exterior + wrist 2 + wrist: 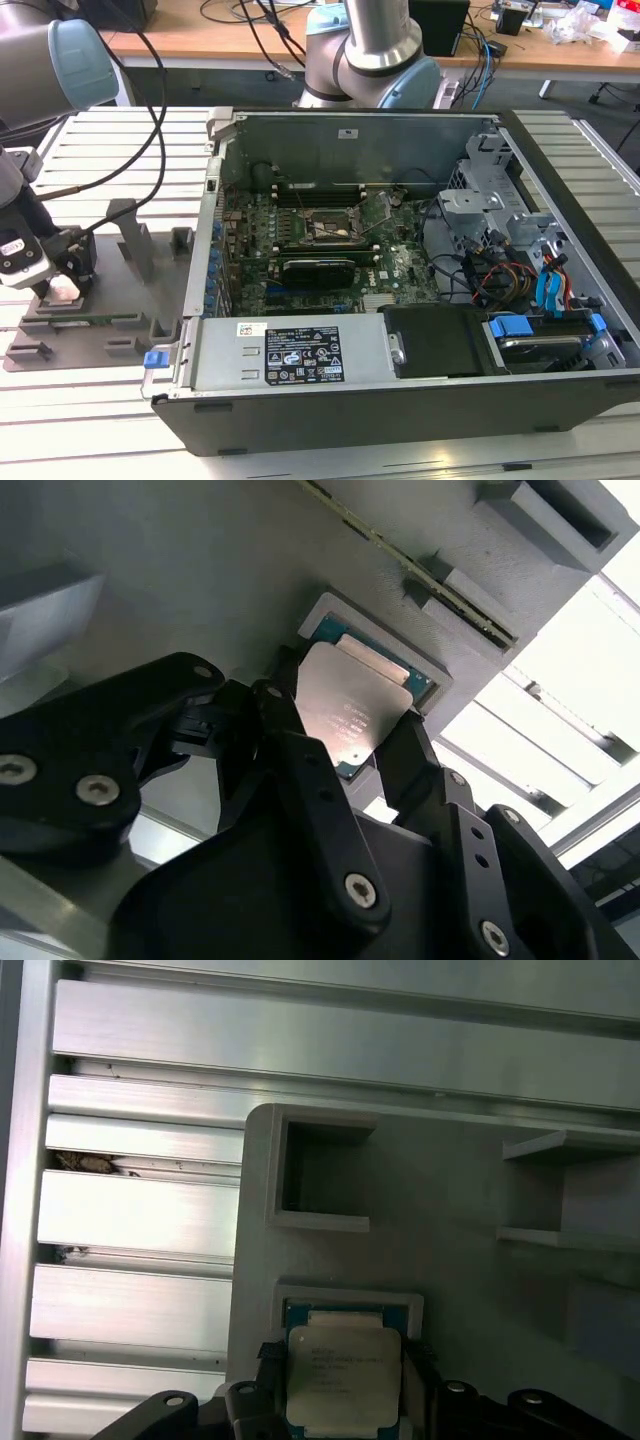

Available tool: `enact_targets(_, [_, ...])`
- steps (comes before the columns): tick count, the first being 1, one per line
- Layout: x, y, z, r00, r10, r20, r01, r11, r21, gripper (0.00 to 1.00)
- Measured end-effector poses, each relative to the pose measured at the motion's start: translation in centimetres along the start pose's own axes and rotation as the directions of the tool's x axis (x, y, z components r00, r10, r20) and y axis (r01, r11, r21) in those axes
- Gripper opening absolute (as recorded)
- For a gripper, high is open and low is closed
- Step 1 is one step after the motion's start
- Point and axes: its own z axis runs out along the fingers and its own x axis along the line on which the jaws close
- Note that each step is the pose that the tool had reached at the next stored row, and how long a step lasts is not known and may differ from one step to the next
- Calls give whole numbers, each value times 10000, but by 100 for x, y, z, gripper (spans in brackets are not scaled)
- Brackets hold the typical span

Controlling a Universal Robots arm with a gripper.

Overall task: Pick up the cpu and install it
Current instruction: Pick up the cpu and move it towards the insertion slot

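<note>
The cpu (pixel 352 702) is a small square chip with a pale silver top, lying in a square recess of the grey fixture plate (pixel 200 570). My gripper (pixel 345 720) straddles it, with one black finger pressed against each of two opposite edges. In the first wrist view the cpu (pixel 343 1375) sits between the same fingers of the gripper (pixel 342 1355) and rests level in its recess. In the exterior view my gripper (pixel 62 290) is low over the fixture plate (pixel 110 320) at the exterior view's left, well away from the open computer case (pixel 300 410).
The case lies open with its motherboard facing up. An open processor socket (pixel 330 228) sits mid-board, with a long black card (pixel 320 270) just in front of it. Grey upright posts (pixel 135 240) stand on the fixture plate near my gripper. Cables (pixel 150 130) hang over the ribbed aluminium table (pixel 100 420).
</note>
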Motion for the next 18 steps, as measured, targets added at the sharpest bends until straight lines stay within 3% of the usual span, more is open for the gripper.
enact_targets(5, [0,1,-1,10000,1,3,-1,10000,5,55])
enact_targets(18, [-2,0,-86,10000,0,1,0,10000,5,55])
